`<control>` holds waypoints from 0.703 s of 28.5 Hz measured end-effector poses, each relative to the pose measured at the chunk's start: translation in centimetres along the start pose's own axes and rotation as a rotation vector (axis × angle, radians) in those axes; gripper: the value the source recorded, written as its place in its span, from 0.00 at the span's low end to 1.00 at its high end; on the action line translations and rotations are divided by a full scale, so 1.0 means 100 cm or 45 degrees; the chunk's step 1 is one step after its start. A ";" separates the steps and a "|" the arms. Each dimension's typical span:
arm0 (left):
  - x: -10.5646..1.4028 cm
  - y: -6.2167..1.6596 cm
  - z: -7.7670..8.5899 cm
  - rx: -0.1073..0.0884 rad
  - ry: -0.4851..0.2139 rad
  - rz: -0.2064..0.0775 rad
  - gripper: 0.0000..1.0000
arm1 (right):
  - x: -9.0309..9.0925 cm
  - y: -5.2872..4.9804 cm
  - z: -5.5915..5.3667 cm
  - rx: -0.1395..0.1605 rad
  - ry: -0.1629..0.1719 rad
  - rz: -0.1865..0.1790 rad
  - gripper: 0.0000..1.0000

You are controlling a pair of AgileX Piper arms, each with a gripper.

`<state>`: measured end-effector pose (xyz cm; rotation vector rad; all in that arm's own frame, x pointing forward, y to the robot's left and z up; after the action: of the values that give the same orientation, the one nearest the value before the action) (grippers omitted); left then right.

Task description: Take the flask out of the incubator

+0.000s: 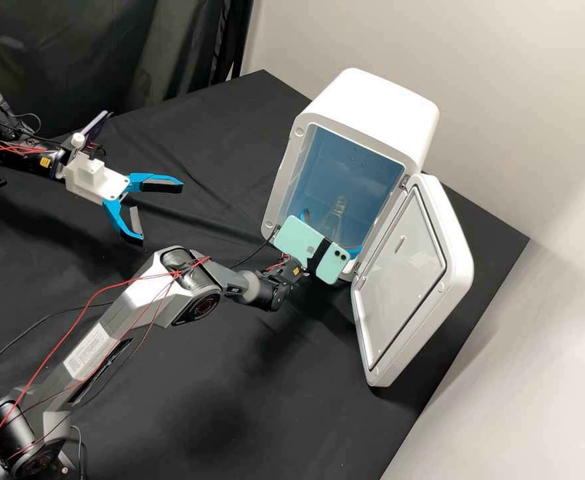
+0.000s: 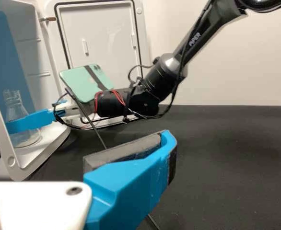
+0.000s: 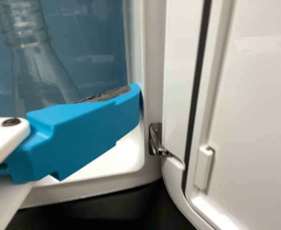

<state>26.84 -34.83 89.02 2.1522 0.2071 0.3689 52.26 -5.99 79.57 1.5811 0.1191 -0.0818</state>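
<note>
A clear glass flask (image 1: 338,209) stands upright on the floor of the white incubator (image 1: 372,107), whose door (image 1: 409,280) hangs open to the right. My right gripper (image 1: 330,233) is at the chamber's mouth, open, with its fingers spread to either side of the flask's base. In the right wrist view one blue finger (image 3: 83,124) lies beside the flask (image 3: 32,62), near the hinge-side wall, and does not touch the glass. The left wrist view shows the flask (image 2: 16,115) behind the right gripper's finger (image 2: 30,122). My left gripper (image 1: 156,212) hangs open over the bench, well left of the incubator, holding nothing.
The right arm (image 1: 192,287) stretches across the middle of the black bench (image 1: 252,400), a mint-green camera (image 1: 312,247) on its wrist. Red wires run along it. The open door stands near the bench's right edge. A pale wall rises behind.
</note>
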 end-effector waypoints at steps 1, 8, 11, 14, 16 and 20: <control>0.000 0.0000 0.000 0.000 0.000 0.000 1.00 | 0.002 0.001 0.000 0.006 0.007 0.001 1.00; 0.000 0.0000 0.000 0.002 -0.003 -0.001 1.00 | 0.012 0.006 -0.005 0.031 0.033 -0.003 1.00; 0.000 0.0000 0.000 0.002 -0.003 -0.001 1.00 | 0.014 0.009 -0.007 0.029 0.031 -0.008 1.00; 0.000 0.0000 0.000 0.002 -0.003 -0.001 1.00 | 0.016 0.011 -0.009 0.050 0.042 -0.003 1.00; 0.000 0.0001 0.000 0.002 0.000 0.000 1.00 | 0.019 0.013 -0.010 0.079 0.058 0.003 1.00; 0.000 0.0002 0.000 0.002 0.000 -0.002 1.00 | 0.026 0.010 -0.007 0.105 0.064 -0.017 1.00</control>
<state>26.81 -34.81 89.05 2.1537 0.2091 0.3682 54.94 -5.26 80.25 1.6650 0.1677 -0.0581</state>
